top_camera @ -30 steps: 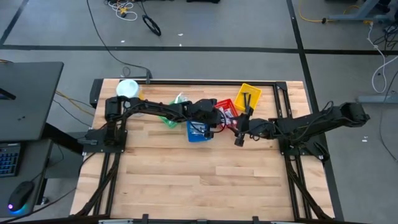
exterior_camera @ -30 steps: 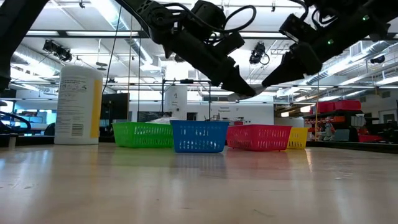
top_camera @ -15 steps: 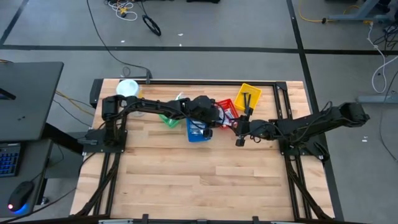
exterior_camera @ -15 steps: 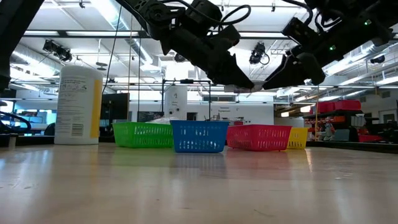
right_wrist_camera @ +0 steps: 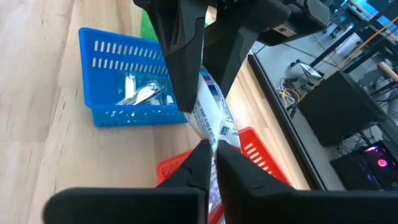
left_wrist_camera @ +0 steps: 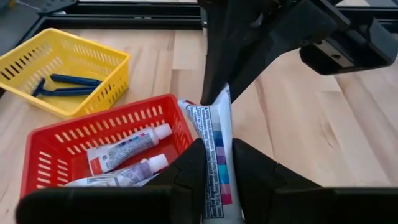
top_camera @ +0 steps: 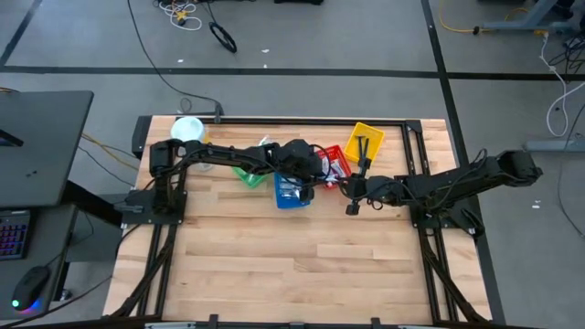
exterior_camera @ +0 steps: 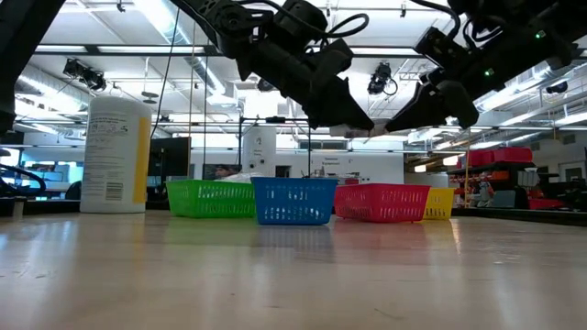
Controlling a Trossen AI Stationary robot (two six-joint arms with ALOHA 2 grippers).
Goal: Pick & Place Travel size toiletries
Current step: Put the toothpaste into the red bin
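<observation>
Left wrist view puts us right behind the left gripper, whose two fingers are clamped on one end of a white tube with a strip of coloured squares down its side. Straight ahead of those fingers, the right gripper meets the far end of the same tube and pinches it, so we see both grippers grasping one toiletry between them, held in the air. From the right wrist camera we see the same handover the other way round: the right gripper is closed on the crinkled end of the tube, with the left arm's fingers gripping it just beyond.

Below and to one side of the left gripper lies the red basket, holding two more small tubes. Beyond it stands the yellow basket with dark blue razors. Past the right gripper we see the blue basket with shiny packets inside.

High view places the two grippers meeting above the red basket.
</observation>
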